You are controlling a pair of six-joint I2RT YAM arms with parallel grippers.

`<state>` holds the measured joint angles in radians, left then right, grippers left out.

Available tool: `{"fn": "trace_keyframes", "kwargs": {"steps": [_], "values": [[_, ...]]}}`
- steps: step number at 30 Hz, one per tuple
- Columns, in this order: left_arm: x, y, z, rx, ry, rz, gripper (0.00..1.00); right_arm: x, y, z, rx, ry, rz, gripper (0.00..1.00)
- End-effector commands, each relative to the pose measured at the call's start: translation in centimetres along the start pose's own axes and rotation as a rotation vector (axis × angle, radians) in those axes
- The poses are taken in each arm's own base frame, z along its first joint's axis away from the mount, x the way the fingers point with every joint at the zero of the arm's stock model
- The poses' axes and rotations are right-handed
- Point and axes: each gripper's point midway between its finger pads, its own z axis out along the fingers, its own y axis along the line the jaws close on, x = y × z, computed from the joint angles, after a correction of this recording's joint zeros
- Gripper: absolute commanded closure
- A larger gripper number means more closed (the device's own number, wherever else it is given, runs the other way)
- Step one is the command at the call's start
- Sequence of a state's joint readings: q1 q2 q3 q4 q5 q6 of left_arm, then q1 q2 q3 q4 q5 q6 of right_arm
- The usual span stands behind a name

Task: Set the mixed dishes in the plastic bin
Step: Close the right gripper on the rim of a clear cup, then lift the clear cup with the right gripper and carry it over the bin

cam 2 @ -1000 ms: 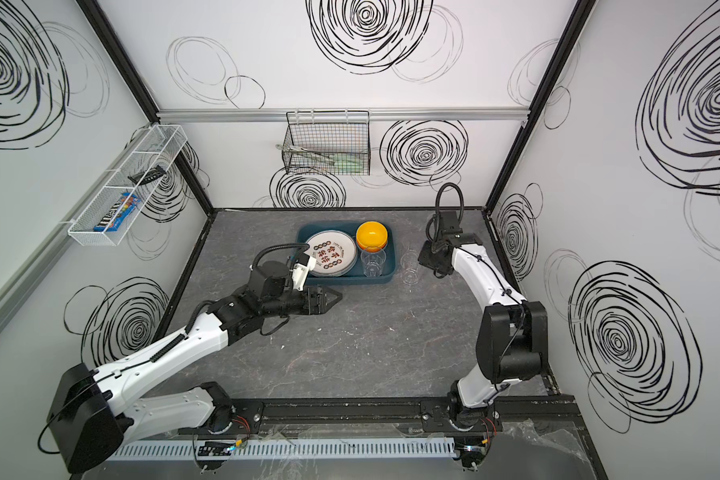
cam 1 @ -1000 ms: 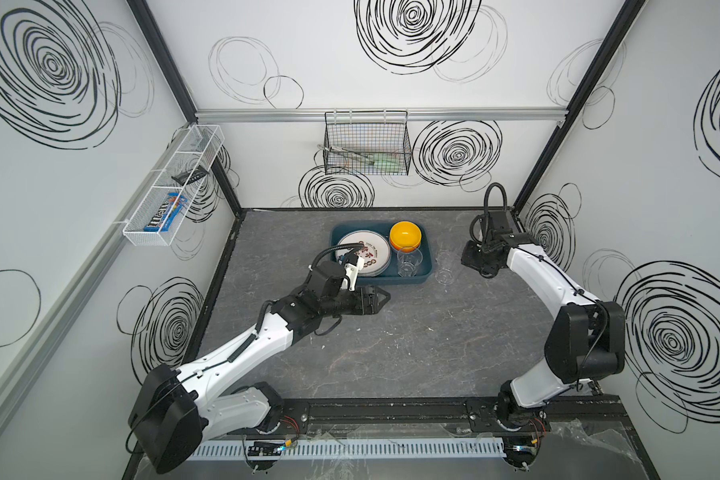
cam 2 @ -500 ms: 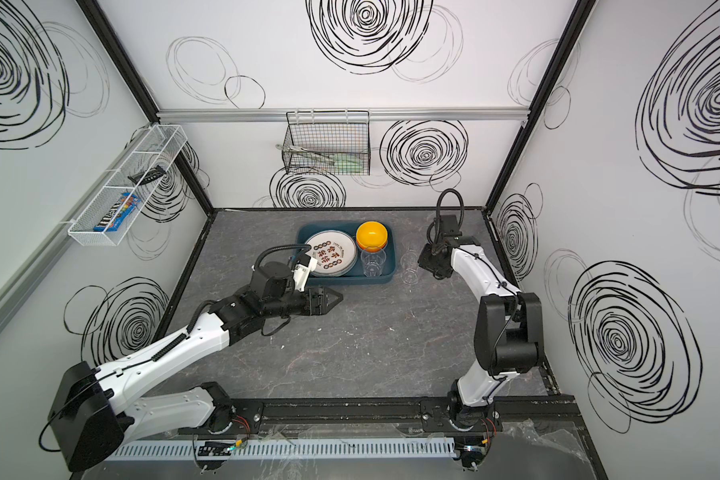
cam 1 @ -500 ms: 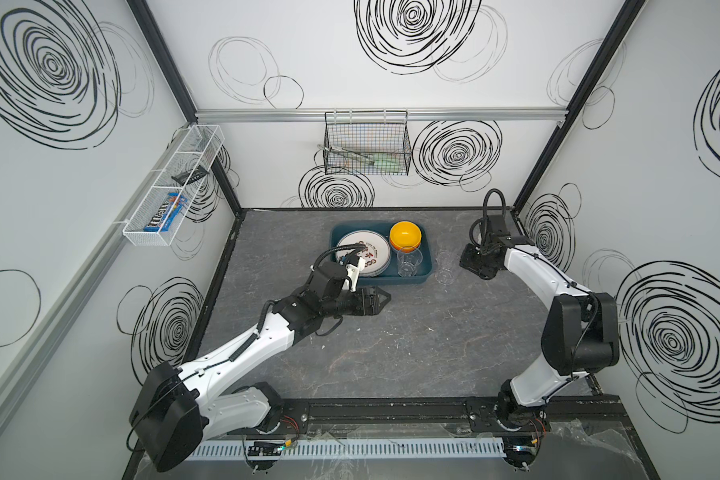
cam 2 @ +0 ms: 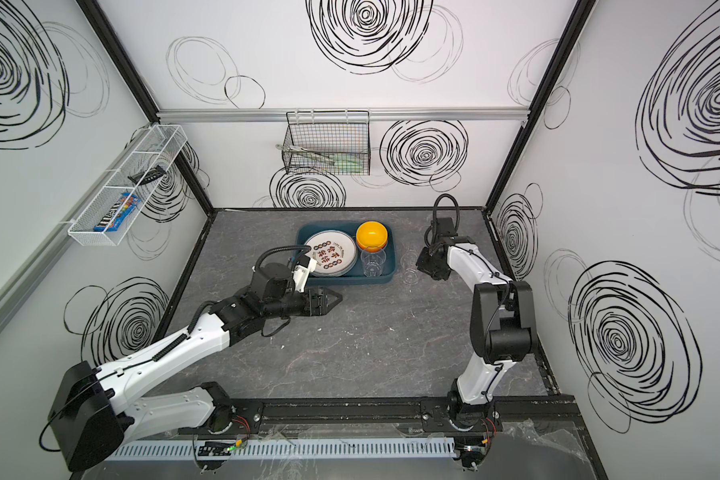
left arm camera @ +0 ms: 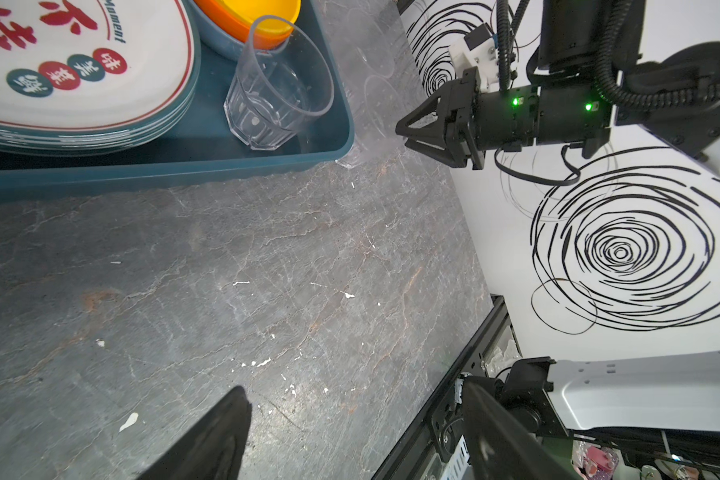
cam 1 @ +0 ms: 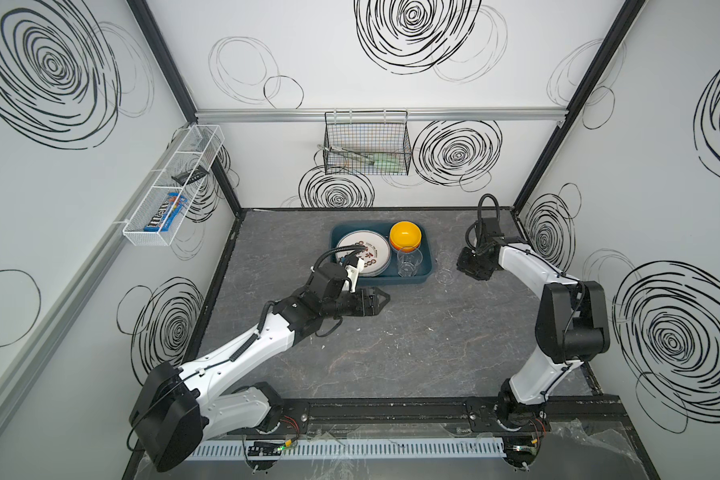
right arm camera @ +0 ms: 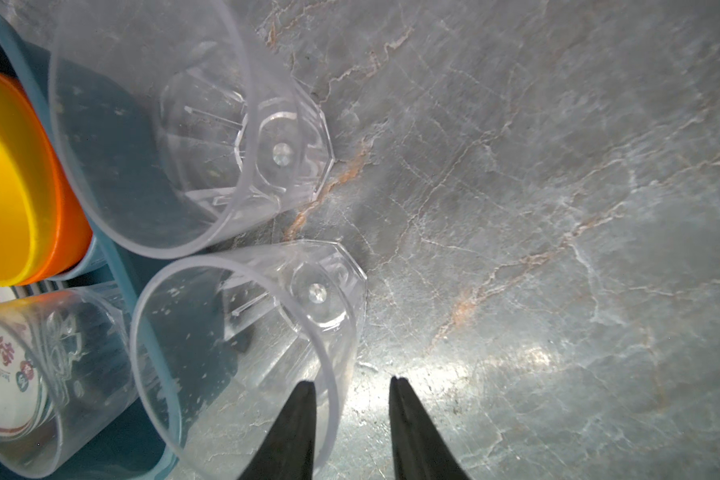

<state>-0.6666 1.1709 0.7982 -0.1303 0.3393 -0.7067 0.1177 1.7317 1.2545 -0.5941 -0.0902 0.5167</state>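
Observation:
The teal plastic bin (cam 1: 391, 282) holds a stack of white plates (cam 1: 366, 249), a yellow bowl (cam 1: 405, 235) on orange and blue ones, and a clear cup (cam 1: 409, 262). Two more clear cups stand on the table just right of the bin. My right gripper (right arm camera: 351, 381) is open and straddles the rim of the nearer cup (right arm camera: 246, 332), one finger inside it and one outside, with a gap left at the wall. The farther cup (right arm camera: 184, 124) stands beside it. My left gripper (cam 1: 381, 301) hovers wide open and empty in front of the bin.
A black wire basket (cam 1: 366, 145) hangs on the back wall. A white mesh shelf (cam 1: 171, 187) is on the left wall. The right wall stands close behind my right arm (cam 1: 528, 266). Open table lies in front of the bin.
My right gripper has edged a little left toward the cups and its jaws have narrowed slightly. The left arm has hardly moved.

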Motion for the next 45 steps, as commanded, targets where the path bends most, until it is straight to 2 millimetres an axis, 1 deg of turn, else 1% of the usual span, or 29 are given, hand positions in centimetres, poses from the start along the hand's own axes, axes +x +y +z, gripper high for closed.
{"fn": "trace_keyframes", "kwargs": {"steps": [1, 7, 11, 17, 22, 28, 37, 45], "values": [[-0.8, -0.4, -0.4, 0.023, -0.045, 0.004, 0.16, -0.8, 0.8, -0.1, -0.013, -0.018, 0.003, 0.69], [-0.6, 0.1, -0.4, 0.021, -0.044, -0.011, 0.17, -0.4, 0.9, 0.1, -0.003, -0.014, -0.009, 0.76], [-0.5, 0.3, -0.5, 0.022, -0.045, -0.017, 0.16, 0.2, 0.7, 0.2, 0.023, -0.014, -0.026, 0.83], [-0.3, 0.4, -0.5, 0.023, -0.043, -0.025, 0.17, 1.1, 0.5, 0.2, 0.036, -0.010, -0.040, 0.89], [-0.3, 0.4, -0.6, 0.028, -0.047, -0.025, 0.16, 1.4, 0.3, -0.2, 0.058, -0.019, -0.055, 0.95], [-0.3, 0.5, -0.7, 0.023, -0.052, -0.028, 0.16, 1.2, 0.2, -1.5, 0.073, -0.048, -0.072, 1.00], [-0.5, 0.7, -0.9, 0.025, -0.065, -0.036, 0.16, 0.6, 0.7, -3.9, 0.082, -0.097, -0.107, 1.00], [-0.9, 0.9, -1.3, 0.019, -0.082, -0.039, 0.15, 0.1, 2.6, -6.5, 0.066, -0.139, -0.149, 1.00]]}}
